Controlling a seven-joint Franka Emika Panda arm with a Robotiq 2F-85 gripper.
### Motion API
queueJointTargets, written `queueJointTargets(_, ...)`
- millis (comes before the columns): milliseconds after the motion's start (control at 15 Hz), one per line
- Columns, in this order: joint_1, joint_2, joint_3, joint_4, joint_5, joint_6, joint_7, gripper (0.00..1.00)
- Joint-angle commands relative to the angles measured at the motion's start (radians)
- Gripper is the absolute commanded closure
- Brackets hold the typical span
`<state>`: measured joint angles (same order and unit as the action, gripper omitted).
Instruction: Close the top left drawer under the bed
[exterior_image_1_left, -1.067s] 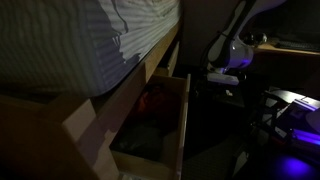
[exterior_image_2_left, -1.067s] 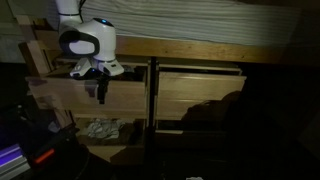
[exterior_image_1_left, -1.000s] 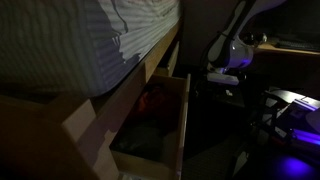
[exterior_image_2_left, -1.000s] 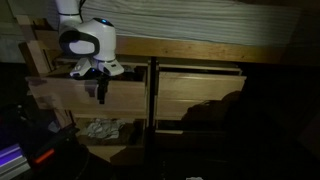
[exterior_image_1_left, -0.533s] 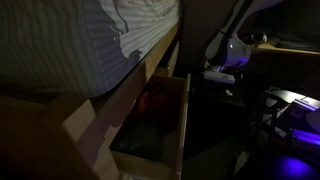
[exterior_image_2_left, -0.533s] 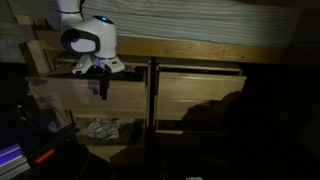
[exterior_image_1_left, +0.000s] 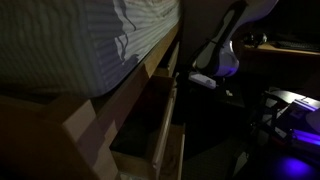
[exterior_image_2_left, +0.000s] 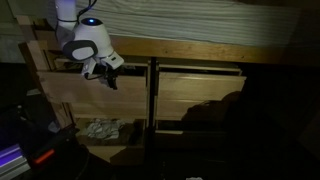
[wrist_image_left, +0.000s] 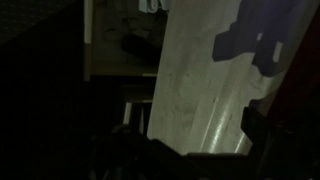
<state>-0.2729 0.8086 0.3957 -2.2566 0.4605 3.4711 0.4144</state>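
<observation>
The top left drawer (exterior_image_2_left: 95, 98) under the bed is pale wood and is still partly open; in an exterior view its front edge (exterior_image_1_left: 168, 105) stands well out from the frame. My gripper (exterior_image_2_left: 110, 78) presses against the drawer's front near its top edge, and it also shows in an exterior view (exterior_image_1_left: 205, 82). In the wrist view the drawer front (wrist_image_left: 200, 70) fills the middle and right of the frame close up, and the gripper's dark fingers (wrist_image_left: 200, 135) stand apart with nothing between them.
The lower left drawer (exterior_image_2_left: 100, 128) stands open with pale cloth in it. The right-hand drawers (exterior_image_2_left: 200, 95) are partly open. The striped mattress (exterior_image_1_left: 70, 40) overhangs above. Lit equipment (exterior_image_1_left: 290, 115) stands beside the arm.
</observation>
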Motion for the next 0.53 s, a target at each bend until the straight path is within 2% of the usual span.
queueJointTargets(0, -0.036, 0.102, 0.04, 0.224, -0.113, -0.003, 0.085, 0.0)
queueJointTargets(200, -0.056, 0.17, 0.076, 0.374, -0.155, -0.013, 0.126, 0.0)
queueJointTargets(267, -0.008, 0.155, 0.027, 0.379, -0.113, -0.015, 0.137, 0.0)
queueJointTargets(333, -0.017, 0.113, 0.037, 0.322, -0.122, -0.016, 0.123, 0.0)
queueJointTargets(467, -0.015, 0.134, 0.029, 0.349, -0.116, -0.016, 0.123, 0.0)
